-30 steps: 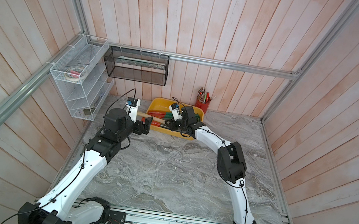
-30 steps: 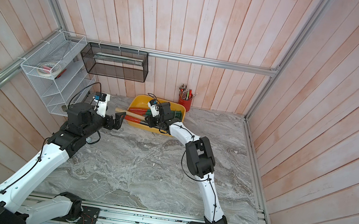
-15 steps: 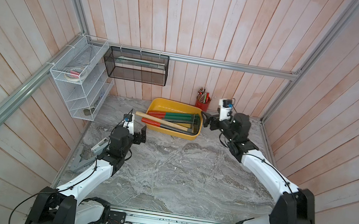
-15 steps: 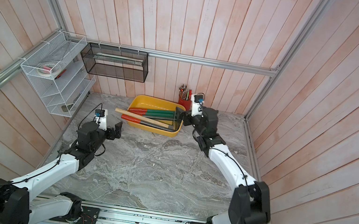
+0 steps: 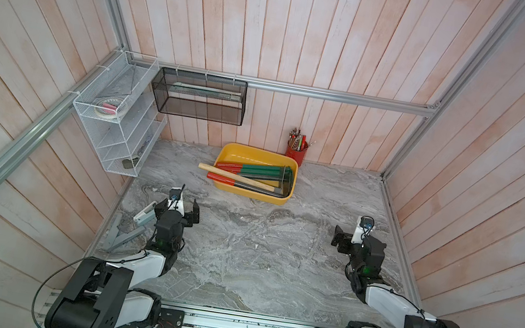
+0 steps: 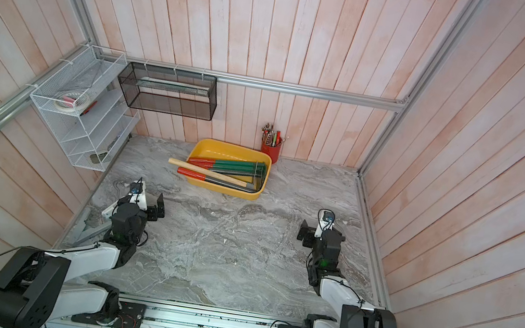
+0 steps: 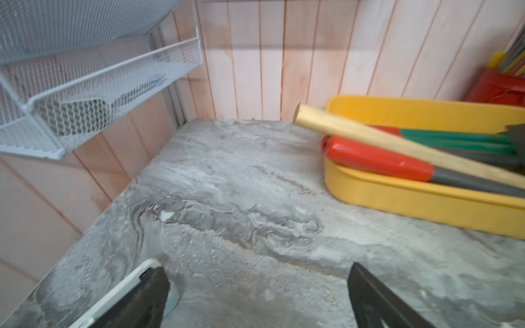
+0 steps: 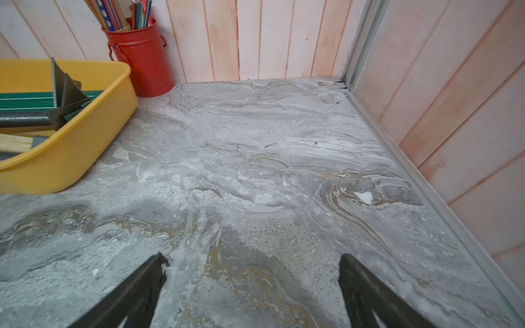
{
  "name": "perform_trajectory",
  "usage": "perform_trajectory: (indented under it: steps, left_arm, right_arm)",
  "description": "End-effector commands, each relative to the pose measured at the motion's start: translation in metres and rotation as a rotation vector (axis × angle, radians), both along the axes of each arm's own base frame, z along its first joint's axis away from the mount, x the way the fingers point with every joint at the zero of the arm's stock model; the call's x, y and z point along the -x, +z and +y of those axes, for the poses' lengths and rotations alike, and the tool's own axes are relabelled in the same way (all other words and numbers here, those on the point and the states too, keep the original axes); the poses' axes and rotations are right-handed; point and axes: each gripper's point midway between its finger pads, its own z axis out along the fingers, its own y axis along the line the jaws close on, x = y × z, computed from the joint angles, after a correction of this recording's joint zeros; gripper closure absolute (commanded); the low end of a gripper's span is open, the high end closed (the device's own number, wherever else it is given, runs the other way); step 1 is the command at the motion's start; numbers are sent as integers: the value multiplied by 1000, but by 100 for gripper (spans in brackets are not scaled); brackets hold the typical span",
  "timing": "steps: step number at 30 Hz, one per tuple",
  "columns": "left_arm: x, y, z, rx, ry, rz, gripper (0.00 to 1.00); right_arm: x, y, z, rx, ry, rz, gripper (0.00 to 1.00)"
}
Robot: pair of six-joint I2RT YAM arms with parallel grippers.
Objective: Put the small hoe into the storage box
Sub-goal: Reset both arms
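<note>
Both left gripper [image 5: 177, 210] and right gripper [image 5: 357, 239] gape empty over open tabletop [image 5: 258, 243], storage box [image 5: 258, 150] far-centre, small hoe [image 5: 237, 177] overhanging its left rim.

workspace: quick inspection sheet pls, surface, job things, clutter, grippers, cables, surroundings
surface: grey marbled tabletop, dusty.
job's things: storage box at the back; wooden-handled tool, likely the small hoe, lies in it, handle end sticking out over the rim.
clutter: red and green handled tools in the box; red pen pot beside it.
grippers: left gripper and right gripper open, nothing held, well short of the box.
cables: black cable loops at the left arm's base.
surroundings: plank walls; white wire rack and black mesh basket hung on them.
</note>
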Motion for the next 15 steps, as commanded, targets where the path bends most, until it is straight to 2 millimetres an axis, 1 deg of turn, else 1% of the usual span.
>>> perform_trajectory:
  steps: [1, 2, 3, 4, 5, 6, 8, 9, 11, 13, 14, 15]
  left_arm:
    - [0, 35, 0, -7, -49, -191, 0]
    - [1, 41, 1, -21, -54, -236, 0]
    - [1, 41, 5, -37, -42, -247, 0]
    - [-1, 39, 11, -19, -20, -252, 0]
    - [-4, 34, 13, 10, -30, -251, 0]
    - [-6, 31, 10, 12, -56, -254, 0]
    - [-10, 16, 8, 4, -77, -238, 0]
    - [-11, 21, 8, -10, -73, -269, 0]
    - [-22, 10, 5, 19, -97, -167, 0]
    - [-30, 9, 3, 5, -115, -173, 0]
    - [-34, 6, 3, 18, -121, -143, 0]
    - [-37, 3, 5, 32, -120, -111, 0]
  right_arm:
    - [4, 32, -16, 28, -72, -210, 2]
    - [4, 32, -19, 33, -86, -218, 2]
    - [3, 34, -18, 41, -74, -219, 2]
    - [1, 35, -19, 51, -74, -223, 2]
    - [-1, 37, -22, 50, -82, -238, 2]
    - [-4, 39, -24, 47, -89, -250, 2]
    - [-8, 41, -30, 54, -112, -273, 2]
    - [-10, 41, -34, 32, -121, -278, 2]
    - [-14, 32, -34, -5, -99, -272, 2]
    - [-16, 21, -37, -11, -115, -270, 2]
    - [-14, 27, -37, -6, -114, -322, 2]
    - [-13, 22, -34, -5, -98, -302, 2]
